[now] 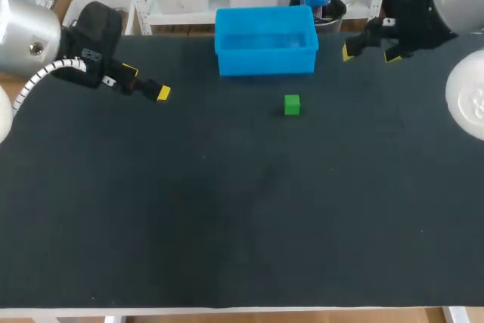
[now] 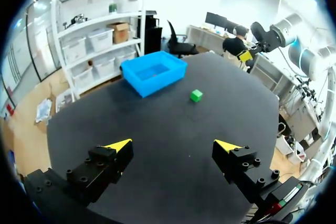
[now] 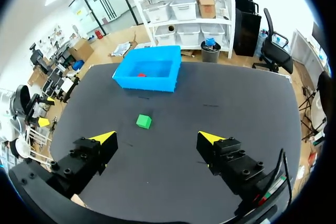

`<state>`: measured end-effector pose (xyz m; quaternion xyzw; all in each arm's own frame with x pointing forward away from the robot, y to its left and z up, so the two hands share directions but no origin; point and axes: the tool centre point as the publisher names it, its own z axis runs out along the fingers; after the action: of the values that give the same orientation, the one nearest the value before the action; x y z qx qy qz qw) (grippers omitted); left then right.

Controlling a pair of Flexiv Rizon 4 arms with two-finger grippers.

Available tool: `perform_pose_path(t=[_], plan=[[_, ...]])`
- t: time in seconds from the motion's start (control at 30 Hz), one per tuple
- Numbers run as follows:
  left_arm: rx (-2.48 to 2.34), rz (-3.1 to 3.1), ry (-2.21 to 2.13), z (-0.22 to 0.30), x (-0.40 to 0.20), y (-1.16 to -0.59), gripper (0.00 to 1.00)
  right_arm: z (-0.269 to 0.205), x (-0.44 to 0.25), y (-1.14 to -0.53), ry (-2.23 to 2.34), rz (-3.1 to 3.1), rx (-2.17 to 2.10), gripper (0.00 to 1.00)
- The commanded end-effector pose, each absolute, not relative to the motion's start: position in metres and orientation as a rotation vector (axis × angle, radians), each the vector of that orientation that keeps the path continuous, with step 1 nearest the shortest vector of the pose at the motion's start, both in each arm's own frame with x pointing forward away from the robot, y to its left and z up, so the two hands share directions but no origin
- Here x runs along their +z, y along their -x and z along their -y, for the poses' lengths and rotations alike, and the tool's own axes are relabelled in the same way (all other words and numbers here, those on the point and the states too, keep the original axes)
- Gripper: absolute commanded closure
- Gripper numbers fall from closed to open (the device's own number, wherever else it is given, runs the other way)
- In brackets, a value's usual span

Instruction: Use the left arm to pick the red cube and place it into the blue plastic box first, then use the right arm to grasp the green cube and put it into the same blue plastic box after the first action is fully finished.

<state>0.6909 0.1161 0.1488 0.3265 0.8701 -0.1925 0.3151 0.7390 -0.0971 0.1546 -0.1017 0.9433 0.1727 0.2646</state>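
In blue box (image 3: 149,83): red cube (image 3: 140,75), both wrist views only | green cube (image 3: 144,121) outside | left claw (image 2: 174,145), right claw (image 3: 157,137) released

The box (image 1: 265,62) sits at the far edge of the worktop (image 1: 227,217), near its middle. One cube (image 3: 140,75) lies inside it. The other cube (image 1: 292,104) lies on the worktop just before the box. The left fingers (image 1: 162,94) hang well left of the box, the right fingers (image 1: 348,52) just to its right.

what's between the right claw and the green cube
Nothing: only bare black table lies between the right claw and the green cube. The head view shows this most clearly, and the right wrist view agrees.
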Motion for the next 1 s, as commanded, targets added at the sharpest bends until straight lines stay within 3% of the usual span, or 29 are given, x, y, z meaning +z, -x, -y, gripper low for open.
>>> perform_pose_path(t=[0.03,0.53,1.0], plan=[[-0.511,-2.291,-0.862,-0.116,0.148,-0.692,0.00,0.084,0.153,-0.743,0.217,-2.649,0.343,0.00],[-0.511,-2.291,-0.862,-0.116,0.148,-0.692,0.00,0.024,0.113,-0.758,0.161,-2.854,0.074,0.00],[-0.511,-2.291,-0.862,-0.116,0.148,-0.692,0.00,0.023,0.112,-0.758,0.156,-2.866,0.064,0.00]])
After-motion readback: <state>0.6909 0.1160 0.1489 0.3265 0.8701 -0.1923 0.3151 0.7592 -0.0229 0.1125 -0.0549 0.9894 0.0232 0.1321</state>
